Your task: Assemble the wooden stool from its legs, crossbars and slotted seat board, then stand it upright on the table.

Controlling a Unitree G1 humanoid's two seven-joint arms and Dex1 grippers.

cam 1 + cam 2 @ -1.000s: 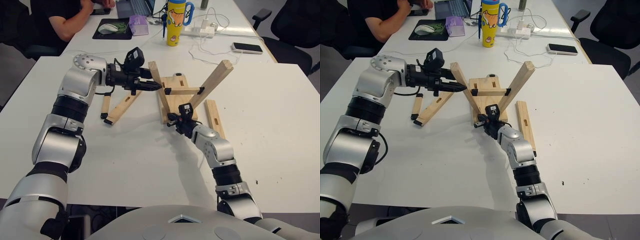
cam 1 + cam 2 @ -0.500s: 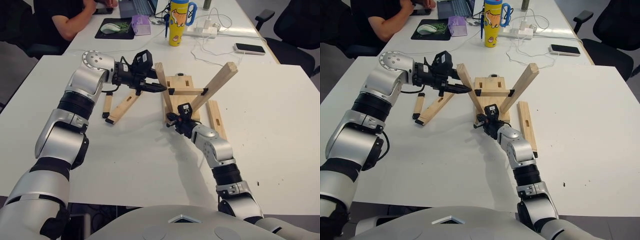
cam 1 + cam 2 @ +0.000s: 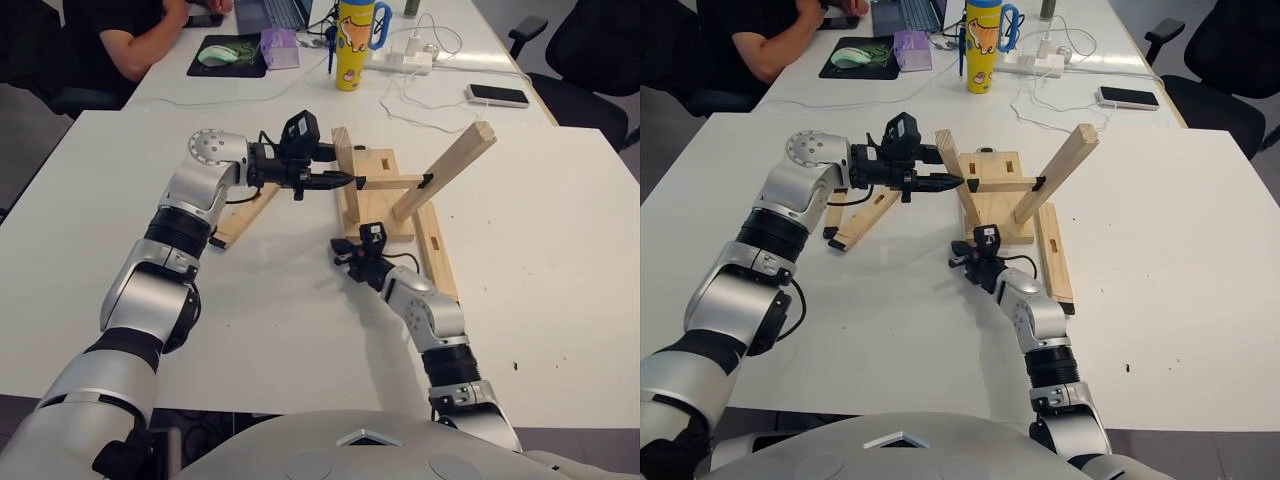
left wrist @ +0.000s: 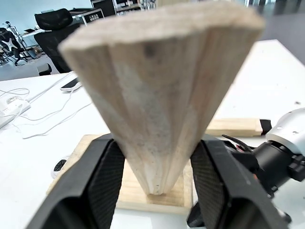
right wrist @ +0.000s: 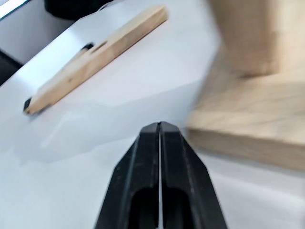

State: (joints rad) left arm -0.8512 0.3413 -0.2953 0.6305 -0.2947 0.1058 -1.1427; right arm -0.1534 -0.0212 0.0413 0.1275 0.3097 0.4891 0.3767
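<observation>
On the white counter (image 3: 560, 250) the half-built stool (image 3: 995, 215) lies seat-down. Its pale slotted seat board (image 3: 375, 205) is flat on the surface. Two light wooden legs rise from it, an upright leg (image 3: 347, 160) and a leaning leg (image 3: 455, 160), joined by a black-tipped crossbar (image 3: 392, 182). The left gripper (image 3: 340, 180) has its jaws clamped on the upright leg. The right gripper (image 3: 342, 252) sits low at the board's near corner, jaws pressed together. A loose leg (image 3: 437, 255) lies just beside the board, and a second loose leg (image 3: 240, 215) lies by the left forearm. On the farther counter stands a yellow tumbler (image 3: 350, 45); I cannot tell what is in it.
</observation>
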